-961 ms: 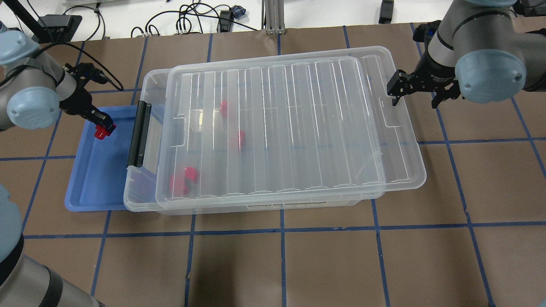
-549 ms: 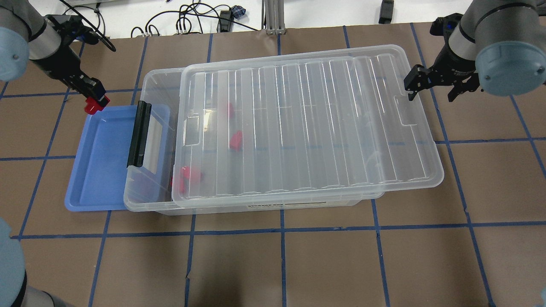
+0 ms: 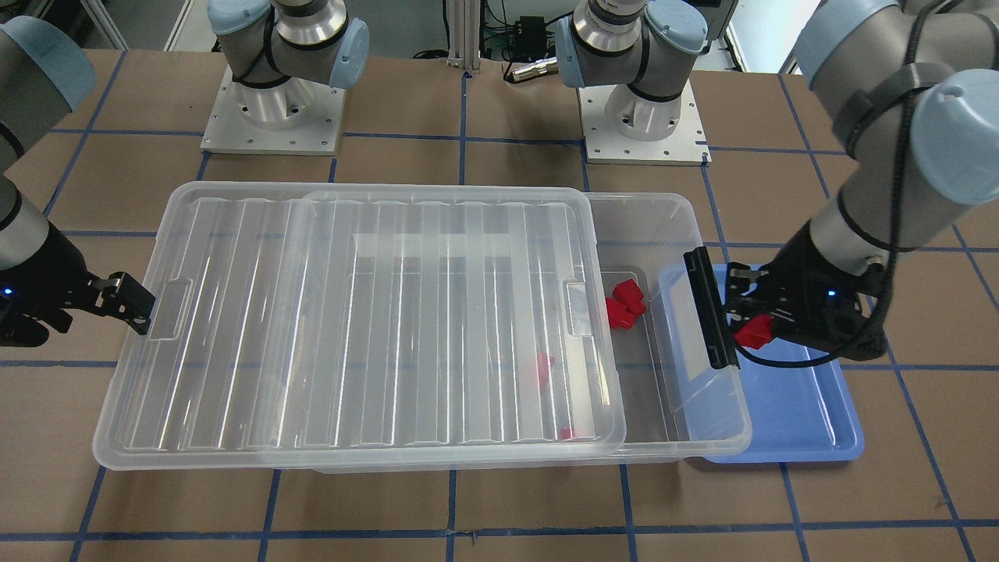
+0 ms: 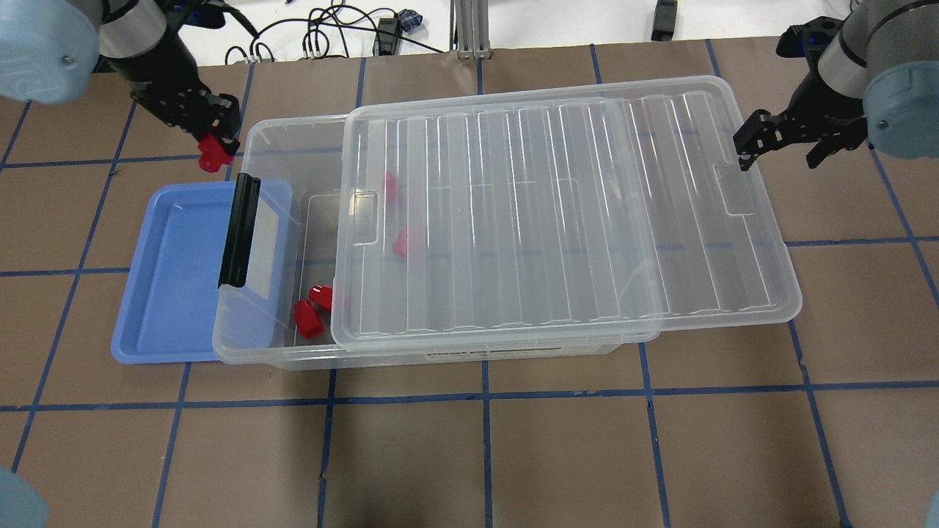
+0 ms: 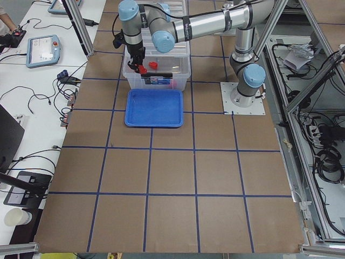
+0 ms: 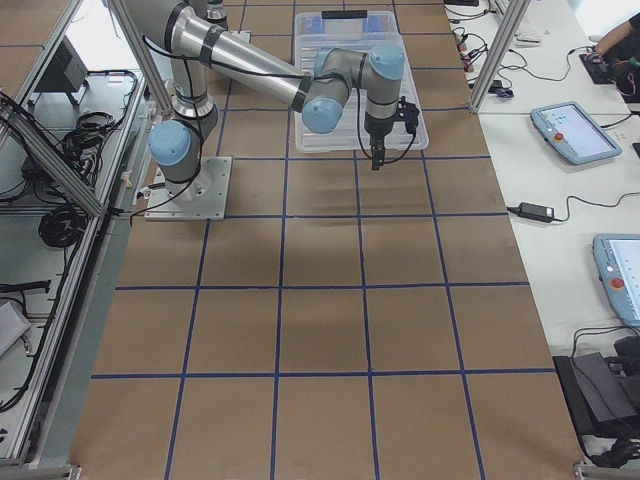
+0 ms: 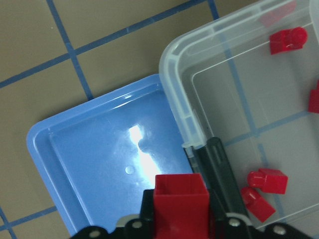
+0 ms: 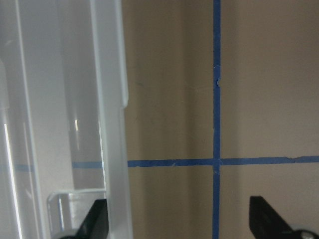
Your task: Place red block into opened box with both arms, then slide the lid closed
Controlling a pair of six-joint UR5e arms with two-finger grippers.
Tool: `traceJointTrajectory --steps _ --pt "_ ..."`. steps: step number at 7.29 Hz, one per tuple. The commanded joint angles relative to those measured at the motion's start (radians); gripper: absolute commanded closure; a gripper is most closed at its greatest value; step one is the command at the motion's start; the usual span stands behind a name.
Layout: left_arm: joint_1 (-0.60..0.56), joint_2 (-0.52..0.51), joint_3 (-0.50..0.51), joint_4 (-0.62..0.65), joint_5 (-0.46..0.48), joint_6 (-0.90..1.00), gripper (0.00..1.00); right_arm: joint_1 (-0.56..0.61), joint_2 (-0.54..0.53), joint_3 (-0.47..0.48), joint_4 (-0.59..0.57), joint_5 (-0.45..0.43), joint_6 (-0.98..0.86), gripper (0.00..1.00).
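My left gripper is shut on the red block, held in the air beside the far left corner of the box. In the left wrist view the red block sits between the fingers above the box's black clip. The lid lies on the box, shifted right, so the left end is uncovered. My right gripper is open at the lid's right short side, one finger against the recess. Several red blocks lie inside the box.
A blue tray lies beside the box's left end, with nothing in it. The black clip stands on the box's left rim. Cables and a stand run along the far edge. Brown table with blue tape lines surrounds the box.
The left gripper lifted the red block out of the blue tray and carried it back and right to the box's far left corner. The right gripper moved right and the lid slid right with it.
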State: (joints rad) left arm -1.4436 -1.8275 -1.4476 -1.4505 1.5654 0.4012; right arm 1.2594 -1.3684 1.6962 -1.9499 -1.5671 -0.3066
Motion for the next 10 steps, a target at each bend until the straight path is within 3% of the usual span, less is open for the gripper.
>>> traceJointTrajectory --steps 1,4,6,8,10 --pt "-0.075 -0.004 -0.031 0.013 -0.004 -0.139 0.99 -0.026 0.002 -0.001 -0.003 -0.004 -0.061 0.00" --pt "-0.113 -0.013 -0.111 0.048 -0.038 -0.275 0.99 -0.028 0.005 -0.007 -0.004 -0.037 -0.112 0.00" --pt "-0.100 -0.030 -0.196 0.199 -0.041 -0.149 0.98 -0.028 0.006 -0.006 -0.006 -0.039 -0.117 0.00" --pt "-0.100 -0.036 -0.301 0.299 -0.039 -0.217 0.99 -0.047 0.005 -0.007 -0.006 -0.039 -0.120 0.00" --pt "-0.100 -0.084 -0.333 0.392 -0.039 -0.274 0.99 -0.051 0.005 -0.007 -0.003 -0.039 -0.128 0.00"
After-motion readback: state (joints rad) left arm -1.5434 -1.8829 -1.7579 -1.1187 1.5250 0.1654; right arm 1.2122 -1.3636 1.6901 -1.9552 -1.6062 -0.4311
